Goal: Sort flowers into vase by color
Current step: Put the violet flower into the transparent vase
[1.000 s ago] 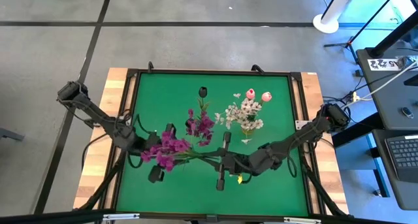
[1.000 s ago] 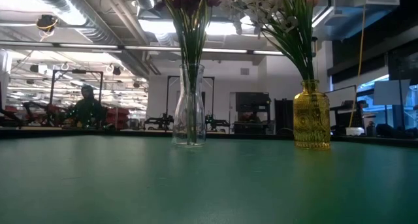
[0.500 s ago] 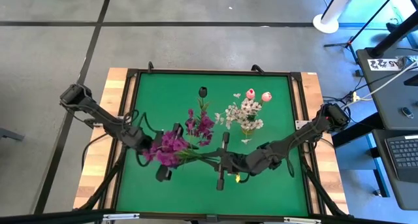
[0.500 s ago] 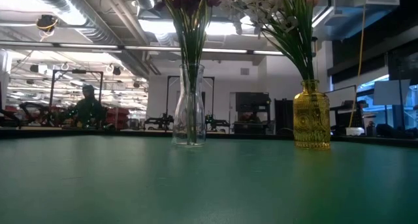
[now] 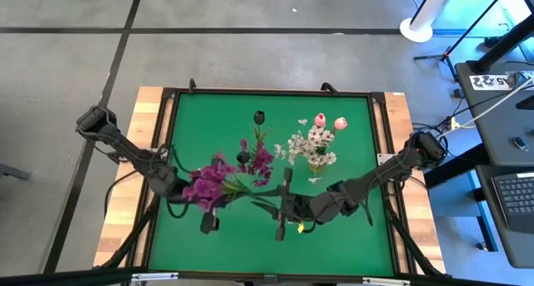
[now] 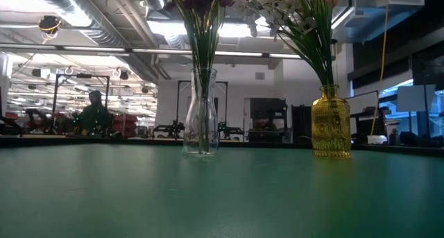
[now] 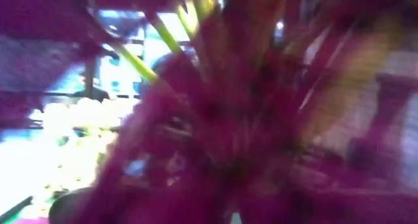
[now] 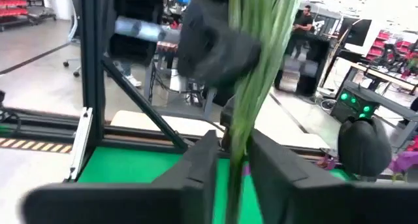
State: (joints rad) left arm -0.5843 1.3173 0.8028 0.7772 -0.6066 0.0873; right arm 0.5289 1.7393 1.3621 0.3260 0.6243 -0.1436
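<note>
We see the green table (image 5: 192, 119) carrying 2 vases: a clear vase (image 6: 200, 113) with purple stems and a yellow vase (image 6: 331, 122) with white blossoms (image 5: 311, 144). Above the near part of the table, the right claw (image 5: 284, 209) is opening to let go of the green stems (image 8: 251, 67) of a magenta bunch (image 5: 207, 186). The left claw (image 5: 210, 204) is at the blooms; we cannot tell its fingers.

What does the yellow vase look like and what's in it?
The yellow vase looks like amber glass with a bumpy pattern, a narrow neck and a wider body. It stands upright on the green table, right of the clear vase and apart from it. Green stems rise from it, topped with white blossoms and pink tulip buds.
</note>
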